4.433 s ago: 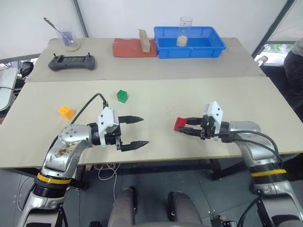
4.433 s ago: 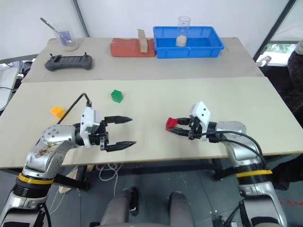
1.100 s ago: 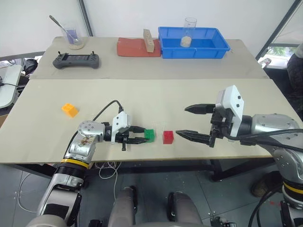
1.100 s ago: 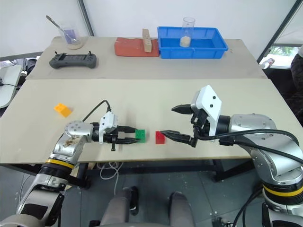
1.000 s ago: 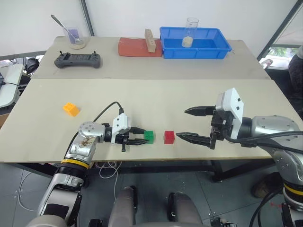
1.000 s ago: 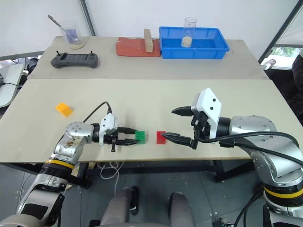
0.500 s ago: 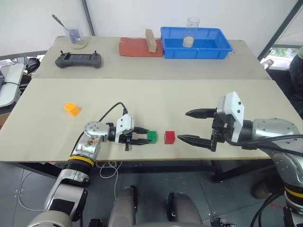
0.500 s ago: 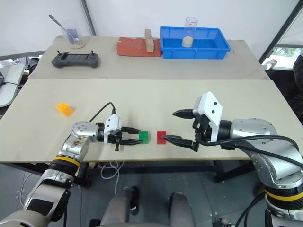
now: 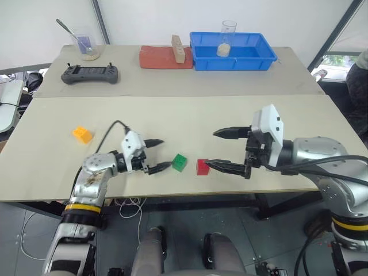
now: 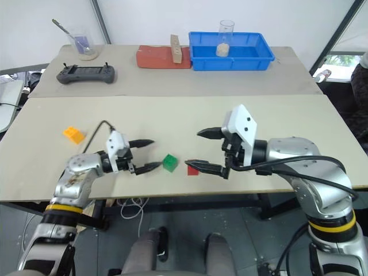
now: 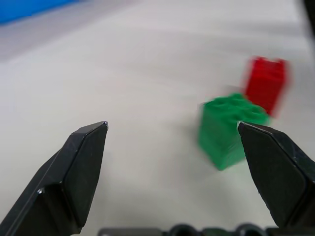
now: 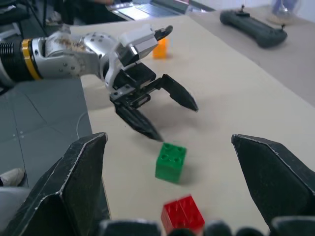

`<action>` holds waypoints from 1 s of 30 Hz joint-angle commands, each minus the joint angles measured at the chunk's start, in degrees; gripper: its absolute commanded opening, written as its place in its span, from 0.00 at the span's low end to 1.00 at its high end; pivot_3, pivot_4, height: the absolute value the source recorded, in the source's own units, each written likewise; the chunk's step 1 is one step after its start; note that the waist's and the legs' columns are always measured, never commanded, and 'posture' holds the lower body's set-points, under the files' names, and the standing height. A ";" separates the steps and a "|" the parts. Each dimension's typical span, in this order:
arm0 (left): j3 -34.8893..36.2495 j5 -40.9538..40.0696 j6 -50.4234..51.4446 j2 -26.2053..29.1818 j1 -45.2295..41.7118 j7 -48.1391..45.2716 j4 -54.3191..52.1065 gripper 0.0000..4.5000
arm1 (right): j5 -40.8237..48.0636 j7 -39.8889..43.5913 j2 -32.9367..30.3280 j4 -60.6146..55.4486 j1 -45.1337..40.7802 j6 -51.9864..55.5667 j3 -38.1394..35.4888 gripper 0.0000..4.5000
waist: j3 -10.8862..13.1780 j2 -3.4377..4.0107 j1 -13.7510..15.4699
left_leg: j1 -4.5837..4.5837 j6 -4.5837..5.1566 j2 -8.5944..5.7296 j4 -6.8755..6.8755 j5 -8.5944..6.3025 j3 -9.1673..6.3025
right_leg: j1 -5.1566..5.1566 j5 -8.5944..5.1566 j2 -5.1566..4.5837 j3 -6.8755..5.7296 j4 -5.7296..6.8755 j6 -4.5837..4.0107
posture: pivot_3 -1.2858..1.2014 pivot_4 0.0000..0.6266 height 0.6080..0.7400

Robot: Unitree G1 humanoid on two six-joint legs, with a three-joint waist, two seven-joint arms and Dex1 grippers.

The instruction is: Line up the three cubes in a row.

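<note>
Both my grippers standing open over the tan table [image 9: 190, 115], nothing held

Green cube [image 9: 180, 162] & red cube [image 9: 202, 167] sitting side by side nr front edge, small gap btwn; orange-yellow cube [image 9: 81, 134] lying well apart to my left. Left gripper [image 9: 157, 154] spread just left of green, right gripper [image 9: 217, 149] spread just right of red. Rear table carrying blue bin [image 9: 233, 59], controller [image 9: 90, 73]. Right wrist view is showing green's top studs [image 12: 171, 161]

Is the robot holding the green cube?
No, the green cube sits free on the table, beyond the open left gripper.
</note>
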 commanded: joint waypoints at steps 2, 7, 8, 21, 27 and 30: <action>11.71 5.32 -2.11 -0.31 4.96 21.49 -3.66 0.99 | -0.92 0.84 1.39 2.01 -2.74 -2.27 1.64 1.00 | 0.00 -0.01 -0.08 | 0.00 0.00 0.02 -0.01 0.00 -0.03 | -0.03 0.04 0.01 -0.03 0.01 0.06 | 0.52 0.24 1.00; 17.41 5.97 -2.06 1.20 5.15 30.45 0.08 0.99 | -1.58 2.17 2.40 3.89 -3.88 -3.48 2.97 1.00 | 0.00 -0.01 1.22 | -0.02 -0.09 -0.01 -0.03 -0.06 0.02 | -0.17 -0.09 -0.06 -0.12 -0.12 -0.18 | 0.52 0.24 1.00; 17.95 6.16 -2.25 1.93 4.73 31.25 1.84 0.99 | -1.84 2.55 2.70 4.56 -4.34 -3.86 3.44 1.00 | 0.00 -0.01 1.32 | -0.02 -0.10 -0.03 -0.03 -0.06 0.06 | -0.15 -0.08 -0.11 -0.12 -0.13 -0.17 | 0.52 0.24 1.00; 13.34 2.72 -6.74 11.35 -10.78 15.46 29.86 0.99 | -2.40 2.58 2.76 4.93 -5.62 -3.40 3.32 1.00 | 0.00 -0.02 1.01 | -0.04 -0.15 0.01 -0.12 -0.09 0.14 | -0.24 -0.02 -0.09 -0.16 -0.16 -0.23 | 0.52 0.24 1.00; 11.52 3.15 -10.29 14.55 -16.95 9.96 41.74 0.88 | -1.92 1.03 2.03 3.57 -5.12 -2.50 2.37 1.00 | 0.01 -0.03 0.98 | -0.05 -0.14 0.01 -0.12 -0.09 0.15 | -0.26 -0.02 -0.09 -0.15 -0.18 -0.22 | 0.52 0.24 1.00; 11.12 2.27 -10.32 14.80 -17.95 7.11 43.39 0.60 | -1.61 0.25 1.69 2.84 -4.70 -2.00 1.85 1.00 | 0.01 -0.03 1.03 | -0.06 -0.15 0.01 -0.13 -0.09 0.15 | -0.29 -0.02 -0.09 -0.15 -0.18 -0.23 | 0.52 0.24 1.00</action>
